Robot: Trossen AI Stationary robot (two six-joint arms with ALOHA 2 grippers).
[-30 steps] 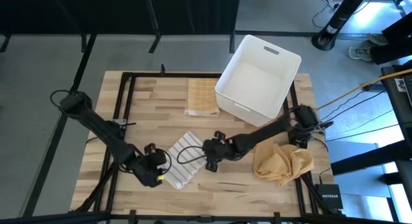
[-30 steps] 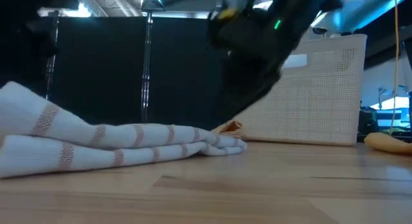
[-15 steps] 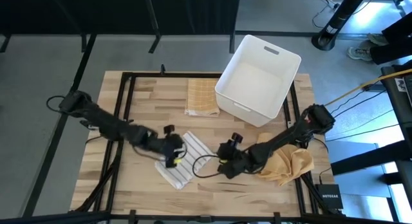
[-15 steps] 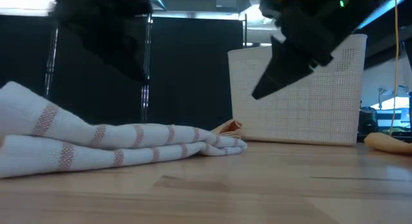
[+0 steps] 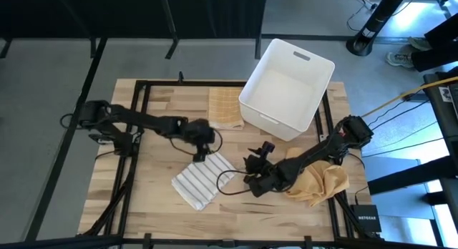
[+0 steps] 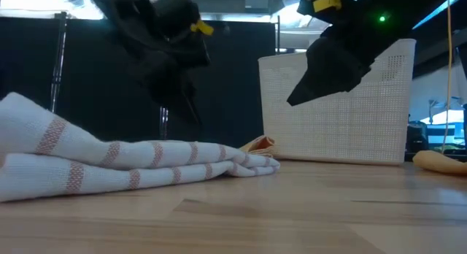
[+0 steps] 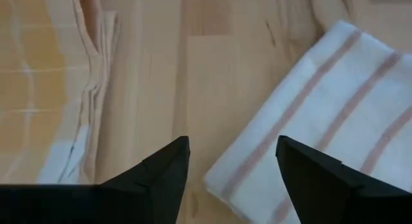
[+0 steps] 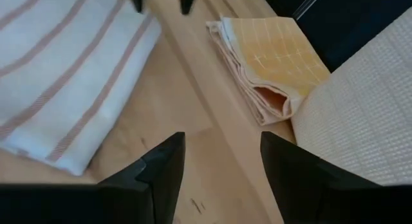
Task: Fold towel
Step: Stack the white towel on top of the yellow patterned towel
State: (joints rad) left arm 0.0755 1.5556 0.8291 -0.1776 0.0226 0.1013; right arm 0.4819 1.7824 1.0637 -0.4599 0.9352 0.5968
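- The left gripper (image 5: 201,153) is seen left of centre in the high view, just above the upper corner of the striped towel (image 5: 204,180); its fingers are spread wide and nothing is held between them, as the left wrist view confirms.
- In that wrist view the striped towel (image 7: 322,121) fills the right side and bare wood lies between the fingers.
- The right gripper (image 5: 252,170) is found right of centre in the high view, just beside the towel's right edge; its fingers are also parted, with nothing gripped.
- The striped towel is laid flat as a compact folded rectangle at the lower centre of the table (image 5: 161,113), and in the low view (image 6: 131,166) stacked layers are shown at the left.
- A folded yellow checked towel (image 5: 225,107) is placed at upper centre, touching the white basket (image 5: 288,87).
- A crumpled yellow cloth (image 5: 318,183) is left unfolded at the lower right, beside the right arm.
- The striped towel is judged released but not yet finished; the crumpled cloth appears to be left too, and whether the folded pieces belong in the basket cannot be told.
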